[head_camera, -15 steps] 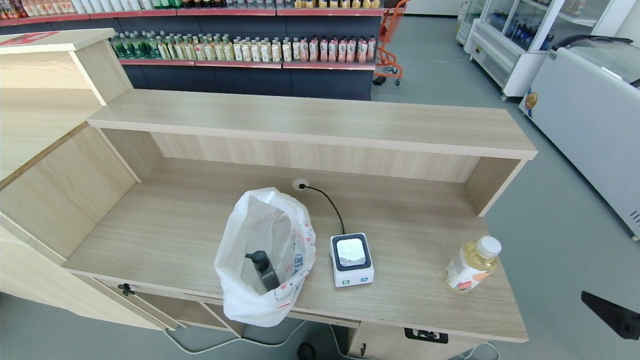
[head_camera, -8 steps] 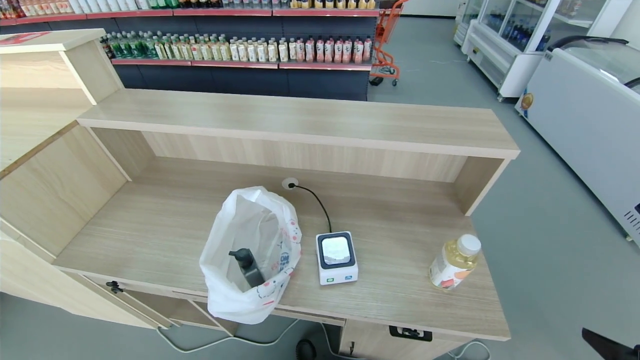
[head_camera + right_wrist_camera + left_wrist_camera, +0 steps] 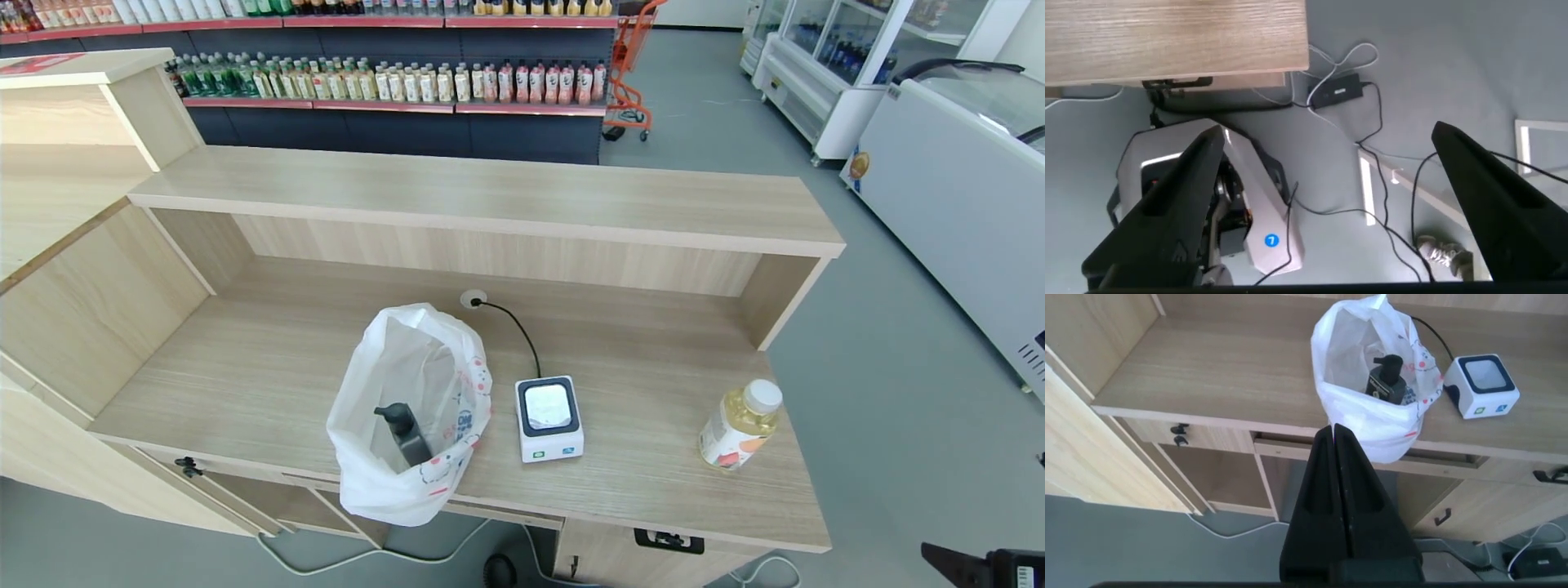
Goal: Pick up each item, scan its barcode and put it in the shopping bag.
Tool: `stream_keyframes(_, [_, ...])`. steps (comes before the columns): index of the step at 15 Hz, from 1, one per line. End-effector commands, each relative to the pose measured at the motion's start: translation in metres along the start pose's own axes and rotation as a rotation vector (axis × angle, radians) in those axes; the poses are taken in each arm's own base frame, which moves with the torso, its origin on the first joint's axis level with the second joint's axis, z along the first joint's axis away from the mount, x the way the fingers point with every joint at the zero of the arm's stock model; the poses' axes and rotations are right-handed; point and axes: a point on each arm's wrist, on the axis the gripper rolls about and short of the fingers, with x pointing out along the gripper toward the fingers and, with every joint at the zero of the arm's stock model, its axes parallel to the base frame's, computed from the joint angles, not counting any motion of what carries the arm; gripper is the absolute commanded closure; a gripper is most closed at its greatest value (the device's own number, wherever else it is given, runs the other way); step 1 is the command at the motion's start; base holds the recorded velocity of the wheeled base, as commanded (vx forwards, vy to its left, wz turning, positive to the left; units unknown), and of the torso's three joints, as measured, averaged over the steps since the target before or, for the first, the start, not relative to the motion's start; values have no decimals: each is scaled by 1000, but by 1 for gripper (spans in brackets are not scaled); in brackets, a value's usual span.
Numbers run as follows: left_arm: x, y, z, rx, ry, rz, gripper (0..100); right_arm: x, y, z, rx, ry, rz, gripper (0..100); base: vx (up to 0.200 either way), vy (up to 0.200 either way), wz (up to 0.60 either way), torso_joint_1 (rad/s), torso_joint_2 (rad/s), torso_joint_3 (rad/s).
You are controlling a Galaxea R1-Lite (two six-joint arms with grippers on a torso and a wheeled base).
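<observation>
- Head view: a white shopping bag (image 3: 412,425) stands open near the front edge of the tabletop (image 3: 653,351), with a dark pump bottle (image 3: 406,433) inside.
- A scanner (image 3: 549,418) sits just beside the bag, on its right.
- A yellow drink bottle (image 3: 741,425) stands upright near the right end, well apart from the scanner.
- The left gripper (image 3: 1334,433) has its fingers pressed together and holds nothing; it is out in front of the tabletop, in line with the bag.
- The right gripper (image 3: 1327,135) has its fingers spread wide and holds nothing; it is over the floor.
</observation>
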Motion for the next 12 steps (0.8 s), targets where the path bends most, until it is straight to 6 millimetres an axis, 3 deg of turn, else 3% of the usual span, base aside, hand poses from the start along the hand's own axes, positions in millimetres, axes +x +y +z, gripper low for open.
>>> stream_keyframes(1, [0, 0, 0, 0, 3, 1, 100, 18, 12, 3, -14, 83, 33, 0, 0, 0, 0, 0, 0, 0])
stream_keyframes(5, [0, 0, 0, 0, 0, 1, 100, 61, 37, 21, -40, 52, -18, 0, 0, 0, 0, 0, 0, 0])
stream_keyframes(12, [0, 0, 0, 0, 0, 1, 100, 113, 70, 19, -78, 11, -13, 0, 0, 0, 0, 0, 0, 0])
